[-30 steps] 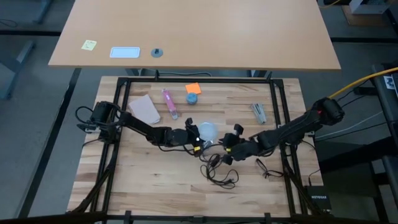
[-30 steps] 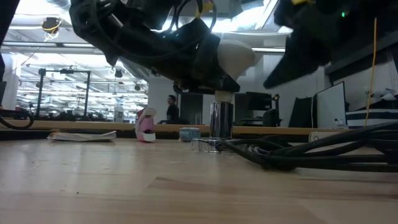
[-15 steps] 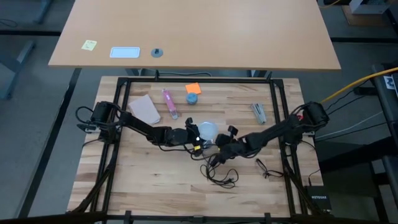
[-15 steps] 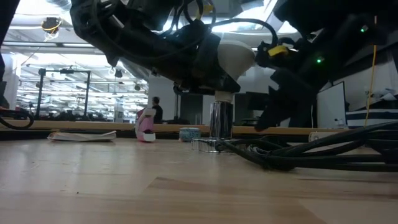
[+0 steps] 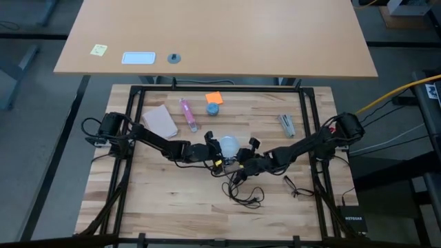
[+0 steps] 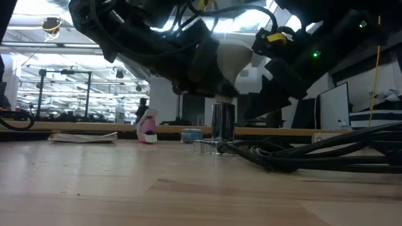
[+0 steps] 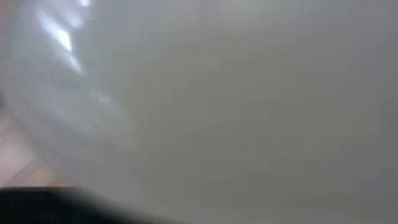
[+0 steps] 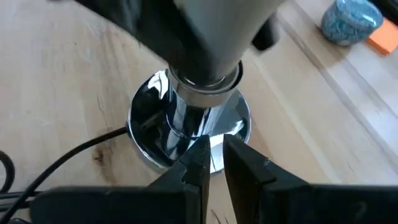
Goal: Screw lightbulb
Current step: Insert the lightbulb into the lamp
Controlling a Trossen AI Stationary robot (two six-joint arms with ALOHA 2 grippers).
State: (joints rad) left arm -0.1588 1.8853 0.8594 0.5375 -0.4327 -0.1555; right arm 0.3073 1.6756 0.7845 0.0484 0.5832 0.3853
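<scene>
**Inspector:** Where is the lightbulb?

**Operator:** I see the lightbulb (image 5: pixel 228 145) near the middle of the table (image 5: pixel 165 200), standing neck-down in the socket of the chrome lamp base (image 8: pixel 186 134). In the low view its white globe (image 6: pixel 233 58) sits directly above the chrome post.

**Inspector:** Left arm?

**Operator:** The left gripper (image 5: pixel 215 150) is clamped around the bulb below the globe from the left side. My left wrist camera is filled with frosted glass, so I judge the hold mainly from the overhead and low views.

**Inspector:** Right arm?

**Operator:** The right gripper (image 8: pixel 213 155) is just beside the base's chrome disc, fingertips nearly pressed together with a thin gap, holding nothing. The black cord (image 5: pixel 241 194) lies looped on the table near it.
</scene>
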